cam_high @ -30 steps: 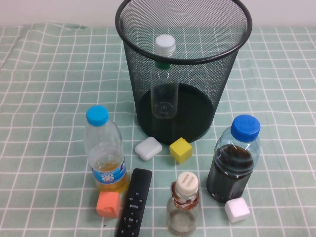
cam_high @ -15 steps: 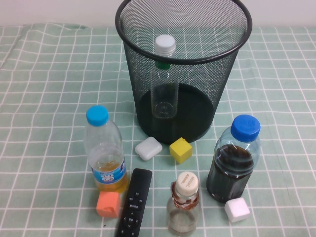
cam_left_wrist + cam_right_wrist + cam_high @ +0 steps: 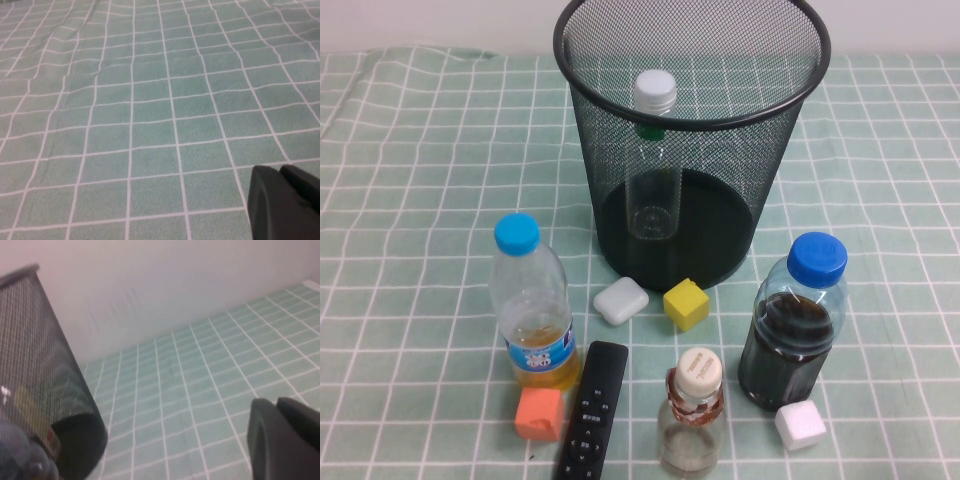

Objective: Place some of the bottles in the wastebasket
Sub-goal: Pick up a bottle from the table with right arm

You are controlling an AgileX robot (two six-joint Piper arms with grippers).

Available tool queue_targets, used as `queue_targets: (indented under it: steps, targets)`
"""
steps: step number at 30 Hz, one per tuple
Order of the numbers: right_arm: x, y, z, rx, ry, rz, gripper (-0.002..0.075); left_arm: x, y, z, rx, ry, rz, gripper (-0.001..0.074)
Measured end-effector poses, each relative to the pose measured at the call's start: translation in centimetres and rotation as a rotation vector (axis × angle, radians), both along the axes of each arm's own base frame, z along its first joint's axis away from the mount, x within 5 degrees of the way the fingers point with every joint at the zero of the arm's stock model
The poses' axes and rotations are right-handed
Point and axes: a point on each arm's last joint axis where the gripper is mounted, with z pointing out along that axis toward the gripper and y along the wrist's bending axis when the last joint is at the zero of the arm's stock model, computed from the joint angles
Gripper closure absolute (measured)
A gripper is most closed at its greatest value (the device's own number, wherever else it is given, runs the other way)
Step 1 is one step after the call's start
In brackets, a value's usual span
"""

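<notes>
Already inside the wastebasket (image 3: 692,140): slim clear bottle (image 3: 653,165) with white cap and green neck ring, leaning against the far mesh wall, base down on the solid black bottom. Still out on the green checked cloth (image 3: 420,200), nearest the camera: small squat bottle (image 3: 693,415) with beige cap, upright, well apart from the bin. Just left of it, black remote control (image 3: 590,412), lying lengthwise; orange cube (image 3: 539,414) touching the remote's left edge. Behind that cube, light-blue-capped bottle (image 3: 532,305) holding yellow liquid, upright. To the right of the squat bottle, blue-capped bottle (image 3: 796,322) of dark liquid, with white cube (image 3: 800,426) at its foot. Between these and the bin's base: white rounded case (image 3: 621,300) and yellow cube (image 3: 686,304), side by side, near the bin.

Out of the high view, both arms. Left gripper (image 3: 285,205) low over bare checked cloth, fingers pressed together, holding nothing. Right gripper (image 3: 282,440) likewise pressed together and empty, in front and to the right of the bin, far from the pale back wall (image 3: 175,285).
</notes>
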Motion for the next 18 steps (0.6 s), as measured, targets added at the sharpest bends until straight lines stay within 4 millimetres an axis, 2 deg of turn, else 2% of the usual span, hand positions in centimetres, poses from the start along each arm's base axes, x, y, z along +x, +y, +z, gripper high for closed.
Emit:
queue_targets:
  steps: [3, 6, 9, 14, 18]
  targets:
    - [0.0, -0.1, 0.4, 0.072, -0.048, -0.016, 0.0734, 0.0, 0.0, 0.0, 0.000, 0.000, 0.000, 0.0738]
    - [-0.1, 0.1, 0.6, 0.144, -0.024, 0.006, 0.0734, 0.0, 0.0, 0.0, 0.000, 0.000, 0.000, 0.0738]
    - [-0.3, 0.8, 2.6, 0.159, 0.062, 0.079, 0.0734, 0.0, 0.0, 0.0, 0.000, 0.000, 0.000, 0.0738]
    - [0.3, 2.0, 7.6, 0.032, 0.382, 0.226, 0.0734, 0.0, 0.0, 0.0, 0.000, 0.000, 0.000, 0.0738]
    - [1.7, 2.0, 10.0, -0.095, 0.659, 0.292, 0.0734, 0.0, 0.0, 0.0, 0.000, 0.000, 0.000, 0.0738]
